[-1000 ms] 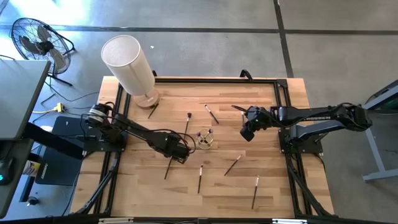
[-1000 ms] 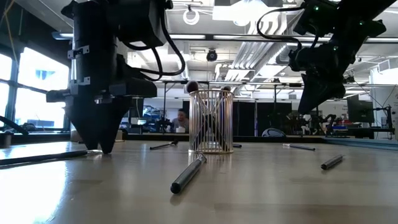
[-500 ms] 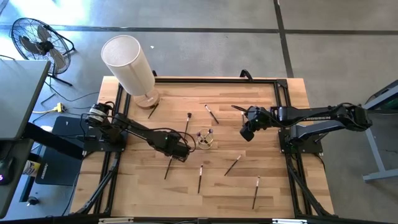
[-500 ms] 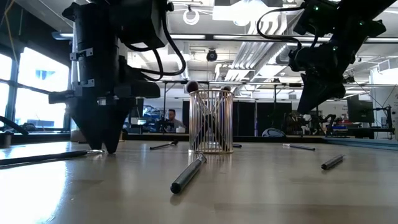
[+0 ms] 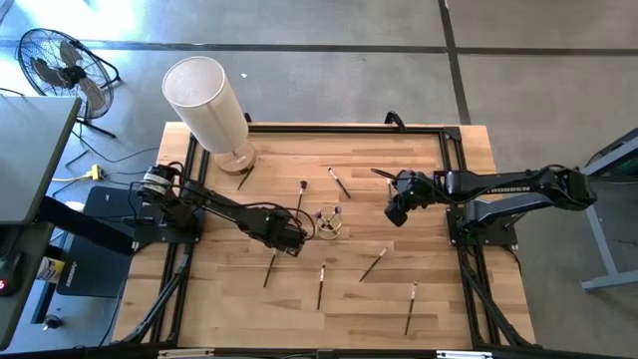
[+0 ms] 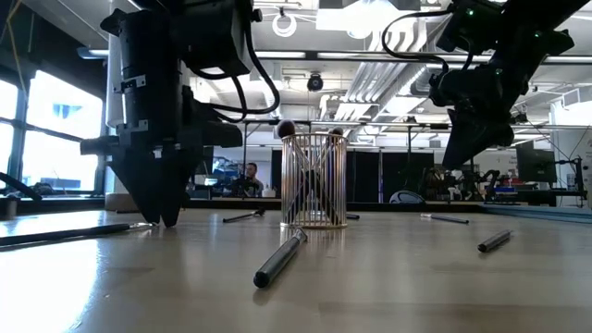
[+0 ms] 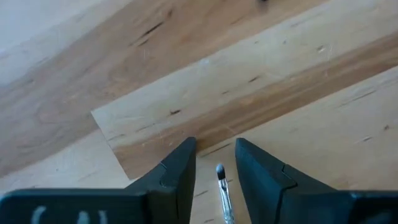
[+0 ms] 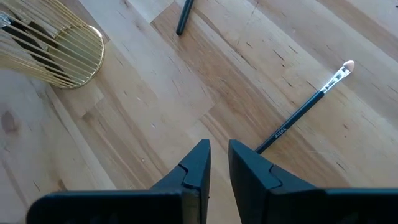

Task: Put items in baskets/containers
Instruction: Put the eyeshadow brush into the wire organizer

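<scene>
A gold wire cup (image 5: 328, 223) (image 6: 314, 180) (image 8: 56, 53) stands upright near the table's middle with a few brushes leaning inside. Several dark thin brushes lie flat around it. My left gripper (image 5: 290, 240) (image 6: 165, 222) (image 7: 216, 158) is open, pointing down with its tips just above the wood. Its fingers straddle the bristle end of one lying brush (image 7: 221, 183) (image 5: 270, 268) without touching it. My right gripper (image 5: 396, 214) (image 6: 460, 157) (image 8: 219, 149) hovers raised to the cup's right, open by a narrow gap and holding nothing. A pale-tipped brush (image 8: 305, 109) lies ahead of it.
A tall white cylinder (image 5: 209, 100) stands at the far left corner, a brush (image 5: 244, 178) at its foot. Other brushes lie far of the cup (image 5: 301, 194) (image 5: 339, 182) and toward the near edge (image 5: 373, 264) (image 5: 321, 287) (image 5: 410, 307). Black rails (image 5: 454, 179) frame the table.
My left gripper has drifted a little toward the cup, staying low over the table, fingers still pointing down. The brush under it and the other brushes have not moved.
</scene>
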`<state>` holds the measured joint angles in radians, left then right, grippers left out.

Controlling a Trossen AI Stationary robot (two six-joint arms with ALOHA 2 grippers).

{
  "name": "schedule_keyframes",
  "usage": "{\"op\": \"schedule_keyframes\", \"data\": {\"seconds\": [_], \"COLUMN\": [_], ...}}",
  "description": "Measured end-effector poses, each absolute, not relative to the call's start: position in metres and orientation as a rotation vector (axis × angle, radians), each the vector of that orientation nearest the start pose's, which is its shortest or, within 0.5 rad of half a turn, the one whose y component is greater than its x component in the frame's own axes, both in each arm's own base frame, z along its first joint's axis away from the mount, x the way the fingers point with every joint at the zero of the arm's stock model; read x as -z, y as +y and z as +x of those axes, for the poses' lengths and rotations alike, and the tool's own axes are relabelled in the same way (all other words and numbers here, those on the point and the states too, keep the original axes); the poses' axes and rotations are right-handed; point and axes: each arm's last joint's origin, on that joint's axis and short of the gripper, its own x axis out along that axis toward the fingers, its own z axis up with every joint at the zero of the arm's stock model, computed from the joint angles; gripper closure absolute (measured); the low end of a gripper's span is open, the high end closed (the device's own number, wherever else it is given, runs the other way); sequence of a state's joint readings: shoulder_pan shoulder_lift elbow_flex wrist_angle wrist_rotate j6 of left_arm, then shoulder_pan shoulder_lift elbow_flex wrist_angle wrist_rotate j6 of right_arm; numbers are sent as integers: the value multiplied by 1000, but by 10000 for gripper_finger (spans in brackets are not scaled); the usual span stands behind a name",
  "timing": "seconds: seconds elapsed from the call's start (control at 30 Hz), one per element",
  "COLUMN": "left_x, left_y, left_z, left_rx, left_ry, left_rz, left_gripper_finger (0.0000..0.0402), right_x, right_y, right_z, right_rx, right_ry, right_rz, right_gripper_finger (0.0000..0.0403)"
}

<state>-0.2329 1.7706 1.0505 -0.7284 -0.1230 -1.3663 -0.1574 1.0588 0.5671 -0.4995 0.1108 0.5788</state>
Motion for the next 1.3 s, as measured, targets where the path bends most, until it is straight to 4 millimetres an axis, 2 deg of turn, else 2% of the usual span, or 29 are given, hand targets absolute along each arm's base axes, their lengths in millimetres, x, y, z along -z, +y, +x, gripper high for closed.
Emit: {"op": "schedule_keyframes", "data": {"seconds": [0.13,0.87,0.97,1.13,1.3], "left_x": [-150,-150,-150,-150,-150], "left_y": [-68,-71,-71,-71,-67], "left_z": [300,300,300,300,301], "left_rx": [-853,-836,-841,-843,-860], "left_ry": [1220,1258,1251,1243,1234], "left_rz": [-879,-939,-931,-930,-950], "left_gripper_finger": [309,311,327,393,400], "right_x": [-190,-190,-190,-190,-190], "right_y": [-32,-32,-32,-32,-32], "right_z": [185,185,185,185,185], "right_rx": [515,507,507,507,507], "right_ry": [898,900,900,900,900], "right_rz": [555,561,561,561,560], "right_gripper_finger": [352,351,349,352,349]}}
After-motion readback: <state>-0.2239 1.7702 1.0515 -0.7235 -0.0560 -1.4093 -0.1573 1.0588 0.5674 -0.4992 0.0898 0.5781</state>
